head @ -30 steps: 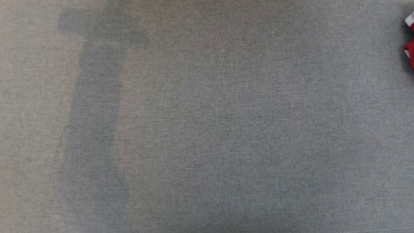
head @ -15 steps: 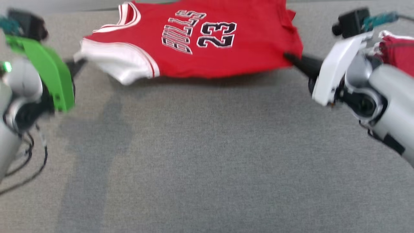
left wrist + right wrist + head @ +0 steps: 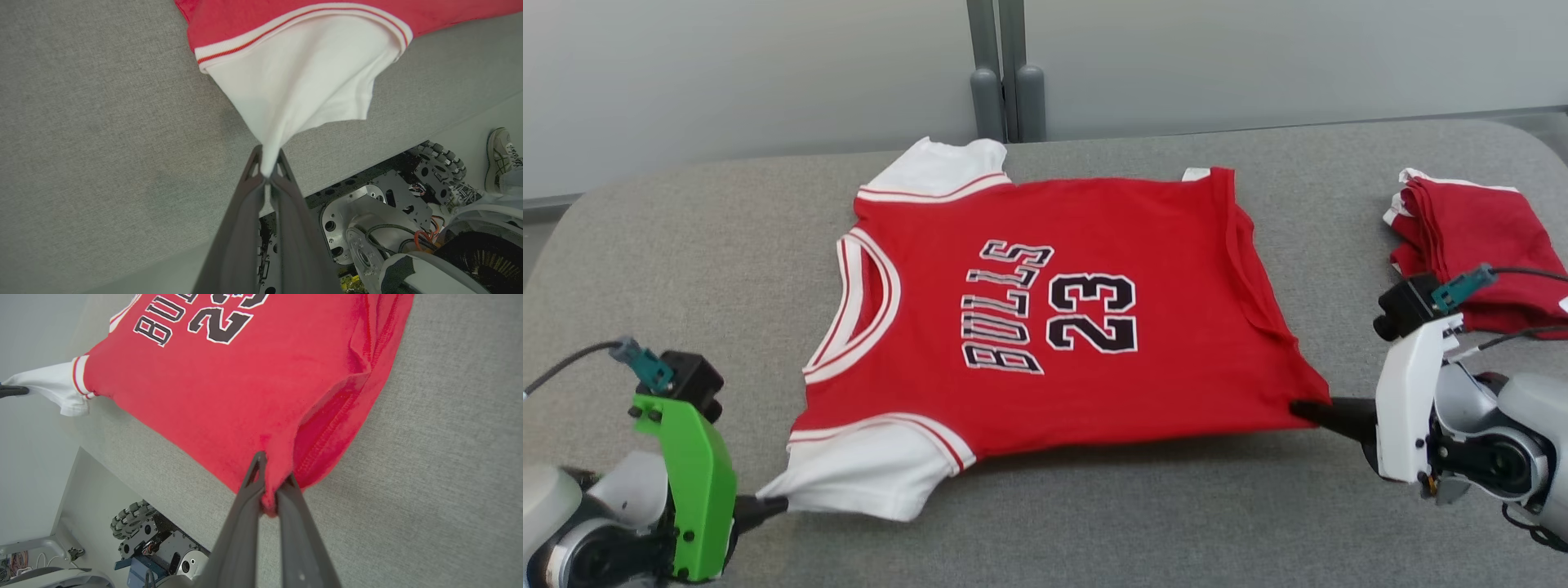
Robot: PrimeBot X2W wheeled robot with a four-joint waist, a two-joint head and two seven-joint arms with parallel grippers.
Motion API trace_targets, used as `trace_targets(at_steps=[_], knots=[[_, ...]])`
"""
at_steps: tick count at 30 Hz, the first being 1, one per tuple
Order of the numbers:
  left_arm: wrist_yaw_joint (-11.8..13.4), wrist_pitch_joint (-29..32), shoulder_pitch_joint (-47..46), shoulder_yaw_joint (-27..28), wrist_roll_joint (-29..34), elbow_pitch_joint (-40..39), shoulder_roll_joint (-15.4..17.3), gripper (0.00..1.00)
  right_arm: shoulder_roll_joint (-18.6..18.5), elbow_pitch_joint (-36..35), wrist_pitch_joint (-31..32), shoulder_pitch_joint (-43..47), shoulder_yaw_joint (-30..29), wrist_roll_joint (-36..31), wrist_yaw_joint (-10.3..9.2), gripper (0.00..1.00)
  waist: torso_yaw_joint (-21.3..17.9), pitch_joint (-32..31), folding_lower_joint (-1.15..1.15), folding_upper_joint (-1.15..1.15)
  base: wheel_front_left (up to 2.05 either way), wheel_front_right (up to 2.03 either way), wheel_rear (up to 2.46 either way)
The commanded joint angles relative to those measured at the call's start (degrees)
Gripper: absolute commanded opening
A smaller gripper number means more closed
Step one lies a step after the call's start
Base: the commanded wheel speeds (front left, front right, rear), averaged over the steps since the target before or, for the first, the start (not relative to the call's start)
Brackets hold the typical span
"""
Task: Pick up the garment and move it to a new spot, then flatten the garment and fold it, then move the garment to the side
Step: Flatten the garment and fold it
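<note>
The garment (image 3: 1045,318) is a red jersey with white sleeves and "BULLS 23" in black, spread on the grey table (image 3: 1094,506), neck toward the left. My left gripper (image 3: 772,505) is shut on the tip of the near white sleeve (image 3: 302,81), pinched between its dark fingers (image 3: 245,204). My right gripper (image 3: 1303,408) is shut on the near red hem corner (image 3: 269,498). The near edge of the jersey (image 3: 229,375) is lifted slightly off the cloth between the two grips.
A folded red garment pile (image 3: 1470,245) lies at the table's right end, behind my right wrist. A grey wall with a vertical post (image 3: 1001,73) runs behind the table. The robot's wheeled base (image 3: 388,228) and a person's shoe (image 3: 502,159) show below the table edge.
The head camera has tilted up, so the whole picture has shifted from bare table to the full jersey and wall. Both grippers stay shut on the jersey's near corners.
</note>
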Motion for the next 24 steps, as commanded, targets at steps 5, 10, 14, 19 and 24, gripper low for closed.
trace_targets(at_steps=[5,10,14,19,24], knots=[[4.1,1.8,6.8,-0.7,-5.6,-10.1,5.7,0.00,-4.6,-3.3,4.3,5.1,1.5,2.3,-0.01,0.00,-0.5,-1.7,0.01,0.00,0.00,0.00,0.00],[6.8,1.9,8.6,-0.1,-8.1,-16.2,9.0,0.00,-6.7,-4.9,6.3,6.2,1.6,4.1,-0.02,0.00,-0.9,-1.0,0.01,0.00,0.00,0.00,0.00],[8.0,3.0,7.1,1.0,-9.7,-18.0,10.1,0.00,-6.7,-5.3,7.8,4.6,1.1,5.3,-0.02,0.00,-1.3,0.5,0.01,0.00,0.00,0.00,0.00],[8.4,5.4,2.8,3.7,-12.0,-16.4,8.8,0.00,-4.9,-3.7,10.1,1.4,-0.3,7.5,-0.02,0.00,-2.0,3.5,0.01,0.00,0.00,0.00,0.00],[8.5,9.3,-3.3,4.6,-10.7,-10.3,5.3,0.00,-1.9,0.2,12.8,-3.1,-1.4,9.0,-0.01,0.00,-2.9,7.3,0.01,0.00,0.00,0.00,0.00]])
